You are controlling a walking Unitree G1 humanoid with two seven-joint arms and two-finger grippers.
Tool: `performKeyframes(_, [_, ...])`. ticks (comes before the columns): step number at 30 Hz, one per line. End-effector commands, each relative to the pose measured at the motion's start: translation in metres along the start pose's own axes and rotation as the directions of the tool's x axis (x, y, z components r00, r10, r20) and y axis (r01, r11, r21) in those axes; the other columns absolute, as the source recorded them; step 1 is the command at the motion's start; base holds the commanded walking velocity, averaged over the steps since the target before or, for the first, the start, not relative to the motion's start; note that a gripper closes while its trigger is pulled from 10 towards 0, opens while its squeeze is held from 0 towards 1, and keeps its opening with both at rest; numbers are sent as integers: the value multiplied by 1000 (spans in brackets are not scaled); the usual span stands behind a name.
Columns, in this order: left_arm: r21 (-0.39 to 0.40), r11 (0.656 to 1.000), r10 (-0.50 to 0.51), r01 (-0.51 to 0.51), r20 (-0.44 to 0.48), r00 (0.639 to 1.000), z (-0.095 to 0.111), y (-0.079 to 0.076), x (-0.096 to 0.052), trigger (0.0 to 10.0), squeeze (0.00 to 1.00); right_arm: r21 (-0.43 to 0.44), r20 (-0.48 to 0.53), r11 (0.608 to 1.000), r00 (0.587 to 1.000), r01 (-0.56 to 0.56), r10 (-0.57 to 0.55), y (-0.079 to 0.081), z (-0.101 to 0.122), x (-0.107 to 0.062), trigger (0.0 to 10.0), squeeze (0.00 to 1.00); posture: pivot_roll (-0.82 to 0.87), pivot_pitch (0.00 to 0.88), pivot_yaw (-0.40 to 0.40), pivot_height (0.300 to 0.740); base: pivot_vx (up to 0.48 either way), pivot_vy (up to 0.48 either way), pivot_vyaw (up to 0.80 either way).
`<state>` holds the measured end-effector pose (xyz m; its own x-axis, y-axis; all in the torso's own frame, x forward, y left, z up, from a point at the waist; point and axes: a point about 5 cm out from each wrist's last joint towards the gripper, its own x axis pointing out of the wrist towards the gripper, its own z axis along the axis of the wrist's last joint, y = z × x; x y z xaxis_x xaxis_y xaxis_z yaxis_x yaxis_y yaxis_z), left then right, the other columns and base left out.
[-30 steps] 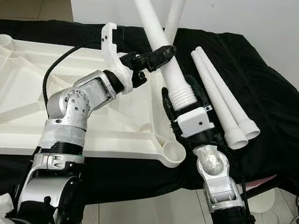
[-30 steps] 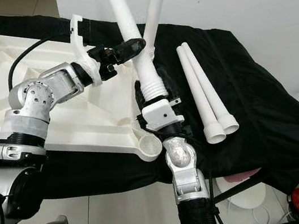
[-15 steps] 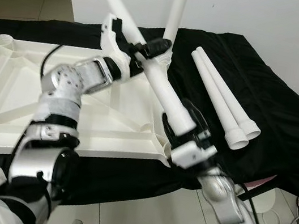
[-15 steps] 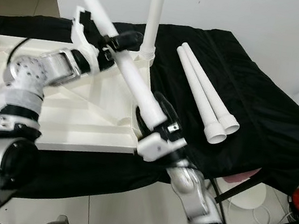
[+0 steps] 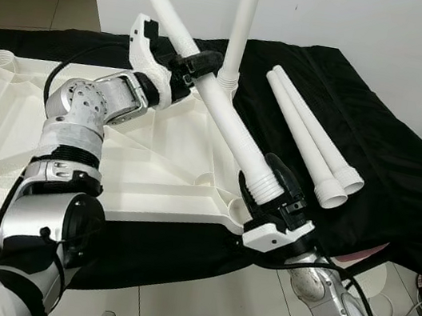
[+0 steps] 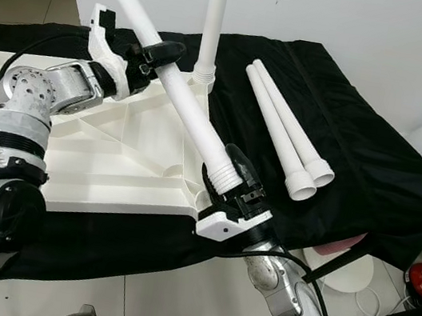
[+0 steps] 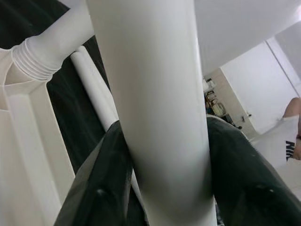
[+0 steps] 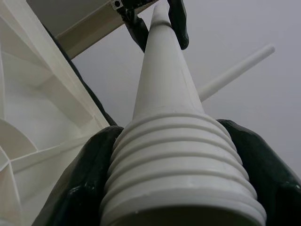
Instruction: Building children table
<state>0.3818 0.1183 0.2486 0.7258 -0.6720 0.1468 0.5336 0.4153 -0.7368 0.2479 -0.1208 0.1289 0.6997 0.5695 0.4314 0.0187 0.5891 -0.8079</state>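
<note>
- Leg (image 5: 219, 111) in the air, white tube slanting over the upturned tabletop (image 5: 5, 132), carried by both arms at once.
- Right gripper (image 5: 273, 197) pinches the threaded end, black fingers pressed on the ribs, just above the near corner socket (image 5: 236, 209) — a grip low down, I'd say, to steer those threads in.
- Left gripper (image 5: 197, 64) clamps the shaft higher up, fingers closed round it, likely to steady the tilt.
- One leg (image 5: 241, 25) stands upright, already seated in the far corner.
- Two spare legs (image 5: 307, 138) lie side by side on the black cloth (image 5: 387, 171), waiting within reach.
</note>
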Motion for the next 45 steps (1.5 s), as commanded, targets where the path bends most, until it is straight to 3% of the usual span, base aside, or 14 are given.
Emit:
performKeyframes(1, [26, 999, -36, 36, 1, 999, 5, -9, 4, 0, 0, -14, 15, 999, 999, -43, 44, 7, 1, -2, 10000, 0, -27, 0, 32, 740, 0, 0, 0])
performKeyframes(6, [14, 999, -29, 29, 2, 1000, 4, -8, 5, 0, 0, -7, 20, 999, 999, -50, 50, 11, 2, -3, 10000, 0, -26, 0, 32, 740, 0, 0, 0])
performKeyframes(8, [3, 1000, -24, 24, 6, 1000, 4, -7, 5, 0, 0, 27, 26, 998, 998, -65, 64, 13, 2, -5, 10000, 1000, -26, 0, 28, 740, 0, 0, 0])
performKeyframes(12, [-13, 1000, -13, 13, 3, 1000, 5, -4, 4, 0, 0, 22, 48, 997, 996, -71, 70, 14, 3, -9, 10000, 1000, -26, 0, 28, 740, 0, 0, 0])
performKeyframes(13, [-16, 1000, -4, 4, 6, 1000, 6, -3, 4, 10000, 0, 7, 50, 998, 997, -58, 58, 12, 3, -10, 10000, 1000, -26, 0, 28, 740, 0, 0, 0])
performKeyframes(18, [-6, 1000, 21, -21, 15, 1000, 10, 0, 3, 10000, 0, -22, 40, 1000, 999, -18, 19, 8, 2, -15, 10000, 1000, -31, 0, 21, 740, 0, 0, 0])
performKeyframes(19, [2, 1000, 27, -27, 18, 999, 11, 1, 2, 10000, 0, -13, 31, 1000, 999, -15, 16, 8, 1, -17, 10000, 27, -31, 0, 21, 740, 0, 0, 0])
performKeyframes(22, [13, 999, 37, -37, 34, 999, 14, 2, 1, 10000, 0, 48, -10, 999, 1000, -3, 4, 10, -1, -21, 10000, 0, -29, 0, 19, 740, 0, 0, 0])
performKeyframes(25, [19, 998, 58, -60, 73, 996, 24, 4, -2, 10000, 0, 214, -146, 971, 986, 105, -74, 13, -7, -28, 10000, 0, -28, 0, 16, 740, 0, 0, 0])
performKeyframes(35, [25, 995, 91, -95, 132, 987, 39, 9, -7, 10000, 0, 227, -197, 964, 976, 137, -93, 16, -12, -33, 10000, 0, -28, 0, 20, 740, 0, 0, 0])
performKeyframes(38, [50, 993, 94, -103, 159, 983, 44, 9, -8, 10000, 0, 284, -282, 942, 955, 177, -94, 16, -20, -35, 10000, 0, -29, 0, 23, 740, 0, 0, 0])
performKeyframes(41, [63, 994, 75, -90, 205, 976, 50, 7, -12, 10000, 0, 391, -444, 865, 887, 315, -123, 11, -36, -34, 10000, 0, -31, 0, 23, 740, 0, 0, 0])
performKeyframes(43, [66, 994, 73, -88, 213, 974, 51, 7, -13, 10000, 0, 406, -468, 849, 875, 337, -124, 10, -39, -34, 10000, 0, -31, 0, 23, 740, 0, 0, 0])
performKeyframes(45, [98, 993, 45, -72, 254, 966, 54, 2, -15, 10000, 0, 444, -518, 790, 841, 422, -158, 0, -45, -25, 10000, 0, -31, 0, 20, 740, 0, 0, 0])
